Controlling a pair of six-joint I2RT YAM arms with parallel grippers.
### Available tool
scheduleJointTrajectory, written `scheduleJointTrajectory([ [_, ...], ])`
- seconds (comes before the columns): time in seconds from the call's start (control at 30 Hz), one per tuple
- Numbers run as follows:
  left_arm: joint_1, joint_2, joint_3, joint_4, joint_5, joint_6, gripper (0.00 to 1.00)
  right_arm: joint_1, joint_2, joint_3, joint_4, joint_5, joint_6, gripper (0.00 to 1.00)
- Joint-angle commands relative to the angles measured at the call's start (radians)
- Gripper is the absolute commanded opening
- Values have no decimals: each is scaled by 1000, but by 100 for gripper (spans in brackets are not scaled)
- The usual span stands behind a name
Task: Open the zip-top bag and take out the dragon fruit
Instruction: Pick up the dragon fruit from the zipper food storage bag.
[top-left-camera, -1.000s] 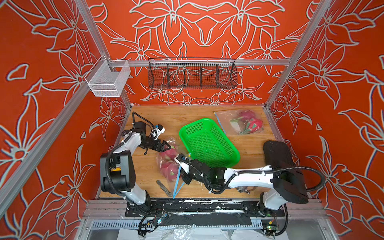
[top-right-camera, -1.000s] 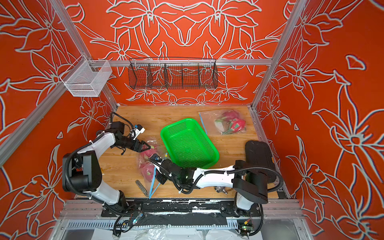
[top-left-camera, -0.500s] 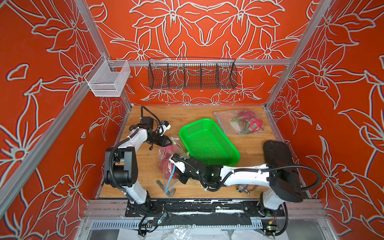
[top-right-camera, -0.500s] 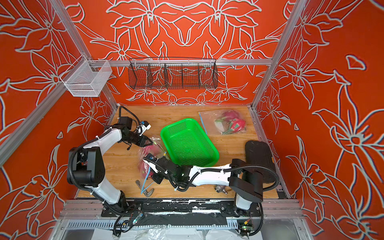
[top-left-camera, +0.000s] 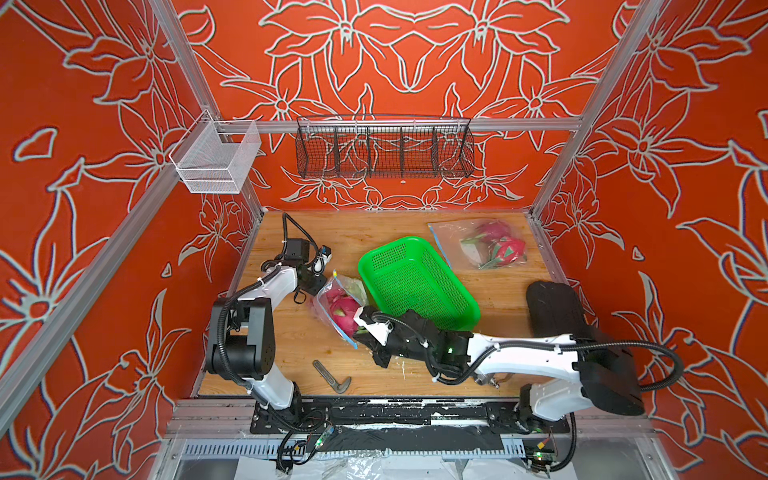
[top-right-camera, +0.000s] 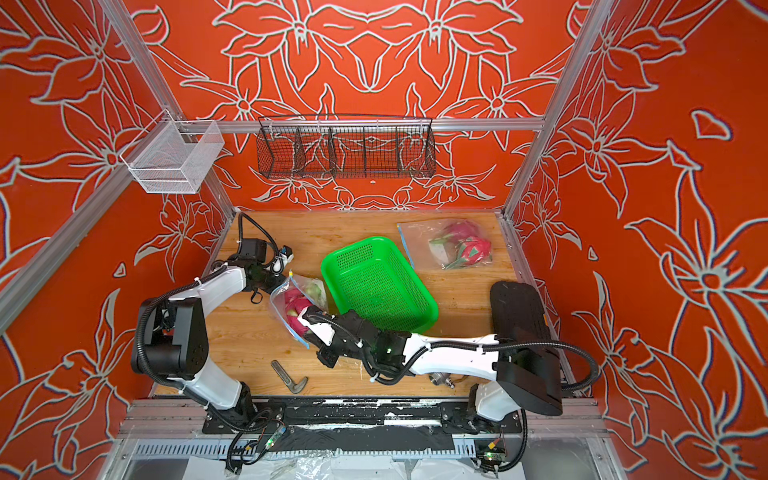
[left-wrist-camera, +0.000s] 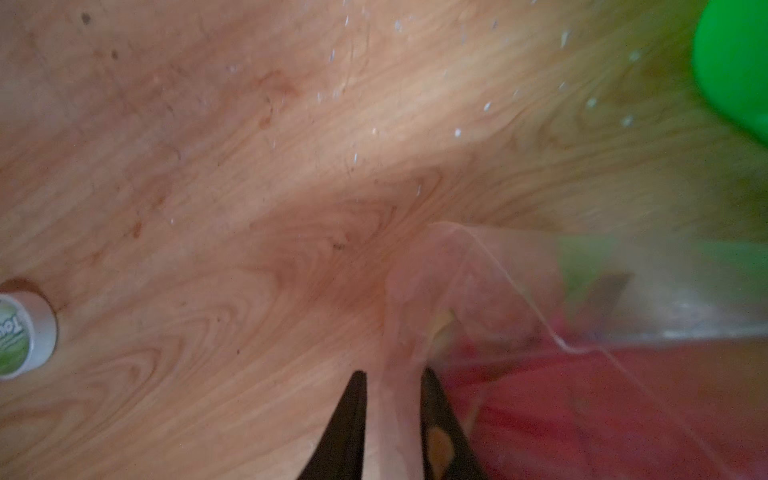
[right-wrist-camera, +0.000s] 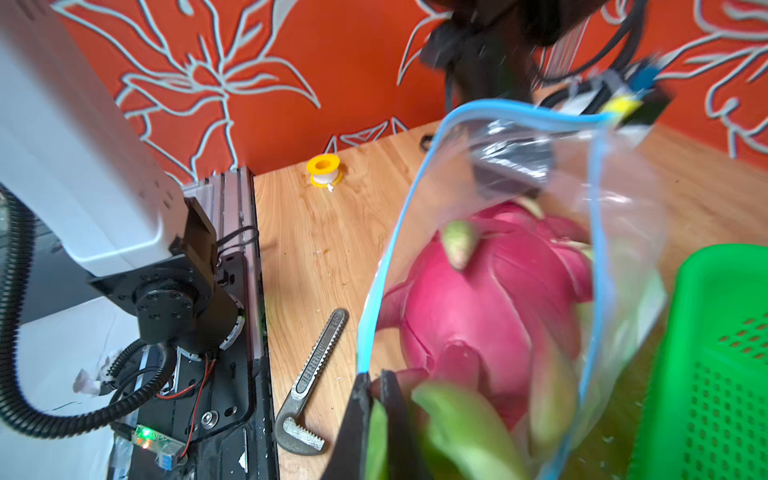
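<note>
Obstructions: green basket just beside the zip-top bag; wrench near. Bag mouth gapes over the table. Inside it lies the dragon fruit, magenta with green-tipped scales. Right gripper is clamped on the blue rim. Left gripper apparently pinches bag film, though the view is blurred.

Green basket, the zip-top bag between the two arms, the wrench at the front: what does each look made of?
Green basket: moulded plastic, glossy, with rows of small holes. Zip-top bag: thin clear plastic film, crinkled and shiny, with a blue seal strip along its mouth. Pipe wrench: probably cast metal, dull grey, with a toothed head and raised lettering.
</note>
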Motion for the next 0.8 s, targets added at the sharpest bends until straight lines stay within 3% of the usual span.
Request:
scheduleJointTrajectory([
  [0.0,5,33,-76,-63,-172,60,25,21,-105,-49,47,-42,-30,0],
  [0.13,2,-24,-75,-132,-105,35,27,16,-112,-58,94,-21,-54,0],
  [0.3,-13,-193,-88,-208,17,22,30,-17,7,27,144,-77,-59,0],
  [0.53,-123,-196,-128,-205,-56,4,35,-25,72,150,155,-163,-38,0],
  [0.77,-244,-87,-137,-124,-179,-35,36,-23,-59,73,186,-204,29,0],
])
